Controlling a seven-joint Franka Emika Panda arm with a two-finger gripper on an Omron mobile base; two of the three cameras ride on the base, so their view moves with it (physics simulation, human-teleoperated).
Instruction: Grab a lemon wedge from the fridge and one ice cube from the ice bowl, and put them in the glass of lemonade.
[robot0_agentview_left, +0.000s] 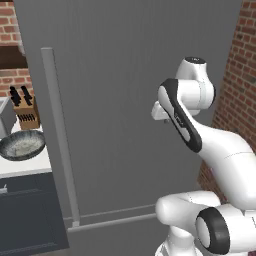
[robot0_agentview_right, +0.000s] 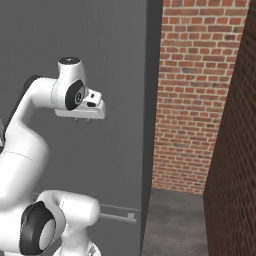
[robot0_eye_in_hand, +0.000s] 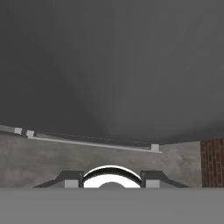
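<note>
Gripper (robot0_agentview_right: 84, 119): hanging off the white hand, pointing down, in front of the fridge door, up around mid-door in the right base view; two short dark tips just peeking below the hand.
Fingertips (robot0_eye_in_hand: 71, 179): two small dark tips standing apart at the bottom of the hand view, a gap between them, only a white curved piece of the gripper itself showing between them, nothing held; exactly how wide, hard to tell.
Hand (robot0_agentview_left: 159, 112): white, tucked behind the dark-banded forearm in the left base view, close to the door face.
Fridge (robot0_agentview_left: 125, 100): tall, dark grey, door shut, broad flat face right behind the arm.
Vertical handle (robot0_agentview_left: 60, 135): long pale grey bar, running down the left part of the door, well left of the hand.
Horizontal handle (robot0_eye_in_hand: 92, 143): pale bar low on the fridge, crossing the hand view beneath the upper door, also low in both base views.
Floor (robot0_eye_in_hand: 43, 162): grey, mottled, below the fridge in the hand view.
Ice bowl (robot0_agentview_left: 22, 145): wide, shallow, dark grey, speckled whitish inside, on the white counter left of the fridge, well apart from the gripper.
Knife block (robot0_agentview_left: 26, 112): wooden, dark handles up, behind the bowl.
Brick wall (robot0_agentview_right: 195, 95): red, right of the fridge.
</note>
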